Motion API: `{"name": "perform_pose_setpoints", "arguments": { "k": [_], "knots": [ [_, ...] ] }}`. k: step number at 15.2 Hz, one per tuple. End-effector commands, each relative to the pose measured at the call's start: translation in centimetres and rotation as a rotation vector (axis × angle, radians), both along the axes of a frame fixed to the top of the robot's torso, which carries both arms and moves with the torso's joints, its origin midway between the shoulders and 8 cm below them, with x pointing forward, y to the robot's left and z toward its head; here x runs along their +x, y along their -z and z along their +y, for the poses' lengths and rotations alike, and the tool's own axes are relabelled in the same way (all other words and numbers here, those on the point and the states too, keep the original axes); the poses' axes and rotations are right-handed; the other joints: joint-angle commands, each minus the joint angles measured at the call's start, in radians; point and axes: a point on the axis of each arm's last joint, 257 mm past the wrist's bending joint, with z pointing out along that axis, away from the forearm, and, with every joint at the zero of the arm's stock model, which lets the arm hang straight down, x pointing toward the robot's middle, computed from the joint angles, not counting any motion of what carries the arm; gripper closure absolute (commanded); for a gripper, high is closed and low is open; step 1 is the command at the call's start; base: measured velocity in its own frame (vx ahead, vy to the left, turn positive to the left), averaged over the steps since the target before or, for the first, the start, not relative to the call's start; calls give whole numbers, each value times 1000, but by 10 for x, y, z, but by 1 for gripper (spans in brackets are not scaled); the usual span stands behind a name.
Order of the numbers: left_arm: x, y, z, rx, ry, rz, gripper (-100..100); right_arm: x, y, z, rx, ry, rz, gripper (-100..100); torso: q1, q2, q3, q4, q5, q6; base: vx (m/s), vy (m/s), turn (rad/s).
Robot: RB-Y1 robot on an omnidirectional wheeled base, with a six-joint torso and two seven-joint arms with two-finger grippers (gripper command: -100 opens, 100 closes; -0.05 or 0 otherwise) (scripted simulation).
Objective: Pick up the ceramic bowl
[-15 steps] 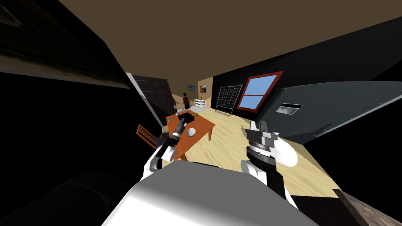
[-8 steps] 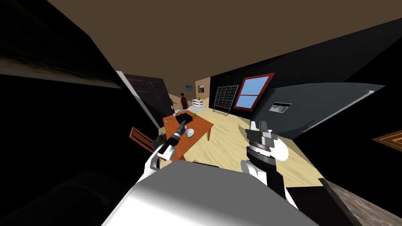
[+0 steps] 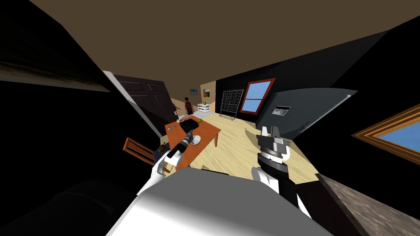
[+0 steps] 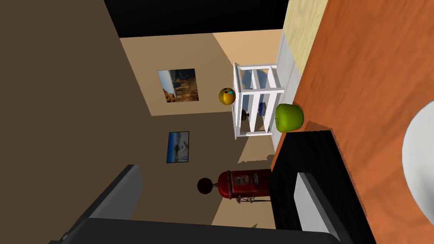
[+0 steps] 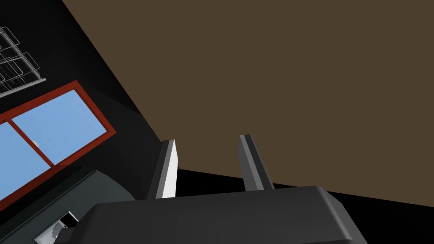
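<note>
Bowl (image 3: 196,140), white, on orange table (image 3: 210,129); just beside left tool (image 3: 190,132)

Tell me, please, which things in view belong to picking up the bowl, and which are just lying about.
For the job:
white bowl on the orange table
left gripper, open, near the bowl, not around it

Just lying about:
green apple
black object on the table
wooden chair
white shelf
right gripper, open, away from the table
</note>
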Motion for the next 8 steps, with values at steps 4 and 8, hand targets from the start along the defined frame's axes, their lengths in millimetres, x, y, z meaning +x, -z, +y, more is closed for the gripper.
{"name": "perform_pose_setpoints", "arguments": {
  "k": [4,8],
  "knots": [
    [0,41,18,-25,-34,140,-100,0,0,0,0,0,0,0,0,0,0,0,0,0,10,13,-122],
    [-5,77,35,-56,-74,261,-100,0,0,0,0,0,0,0,0,0,0,0,0,-1,11,13,-122]
  ]
}}
